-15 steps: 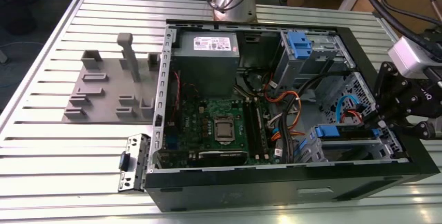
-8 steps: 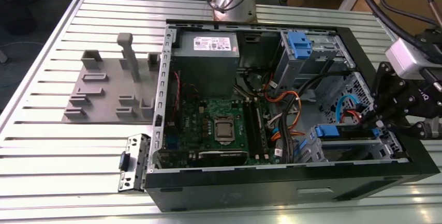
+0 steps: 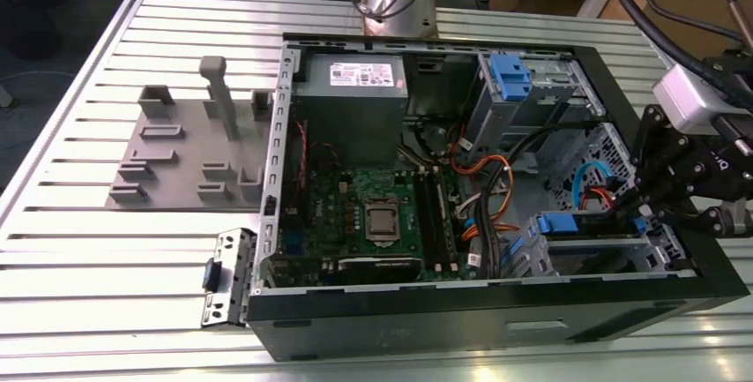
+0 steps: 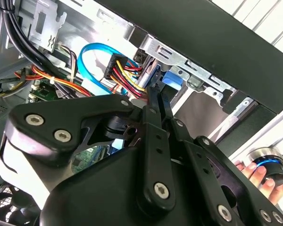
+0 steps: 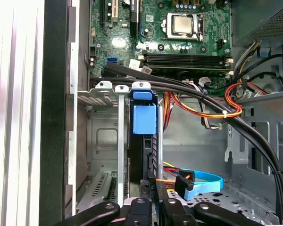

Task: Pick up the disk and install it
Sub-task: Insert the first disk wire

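The disk (image 5: 142, 155), a flat drive framed by a blue plastic bracket, stands on edge in the metal drive cage (image 5: 101, 141) at the front corner of the open black computer case (image 3: 471, 316). In the first wrist view its blue tab sits at the cage's mouth, between thin metal dividers, with an empty slot just beside it. Thick black cables (image 5: 217, 106) and a bundle of orange and red wires (image 5: 198, 110) cross just past the cage, towards the green motherboard (image 3: 376, 214). A blue flat data cable (image 5: 203, 181) loops near the drive's rear edge. Inside the case also sit a grey power supply box (image 3: 353, 91) with a white sticker and a second cage with a blue latch (image 3: 509, 78). The case lies on a slatted metal desk (image 3: 118, 267), with a grey plastic fixture (image 3: 189, 153) close beside it. The gripper (image 4: 155, 101) reaches into the cage; its black fingers (image 4: 153, 117) lie close together, clamped on the disk's edge.
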`<move>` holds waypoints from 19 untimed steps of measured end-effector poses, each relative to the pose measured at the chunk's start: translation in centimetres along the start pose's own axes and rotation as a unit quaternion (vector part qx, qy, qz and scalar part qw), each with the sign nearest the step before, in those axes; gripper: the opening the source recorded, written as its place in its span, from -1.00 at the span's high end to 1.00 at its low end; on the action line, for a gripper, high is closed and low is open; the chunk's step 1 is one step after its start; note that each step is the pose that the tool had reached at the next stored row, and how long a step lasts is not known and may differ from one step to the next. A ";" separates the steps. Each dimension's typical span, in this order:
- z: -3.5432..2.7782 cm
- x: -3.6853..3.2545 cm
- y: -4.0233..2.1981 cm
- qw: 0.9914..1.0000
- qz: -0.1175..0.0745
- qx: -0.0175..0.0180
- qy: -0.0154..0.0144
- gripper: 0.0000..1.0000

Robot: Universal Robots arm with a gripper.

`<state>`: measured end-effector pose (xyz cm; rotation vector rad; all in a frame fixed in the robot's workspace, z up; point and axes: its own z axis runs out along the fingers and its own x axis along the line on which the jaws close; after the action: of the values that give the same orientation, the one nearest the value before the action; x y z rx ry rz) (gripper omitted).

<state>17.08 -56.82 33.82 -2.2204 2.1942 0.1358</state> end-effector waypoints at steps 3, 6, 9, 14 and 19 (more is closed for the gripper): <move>0.04 0.01 0.01 1.000 0.000 0.000 -0.003 0.68; 0.18 0.03 0.00 1.000 0.000 0.000 -0.007 0.68; 0.24 0.11 0.00 1.000 0.000 0.000 -0.007 0.68; 0.25 0.18 0.00 1.000 0.000 0.000 -0.007 0.68; 0.34 0.22 0.00 1.000 0.000 0.000 -0.007 0.68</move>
<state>17.06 -57.01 33.47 -2.2127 2.1860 0.1511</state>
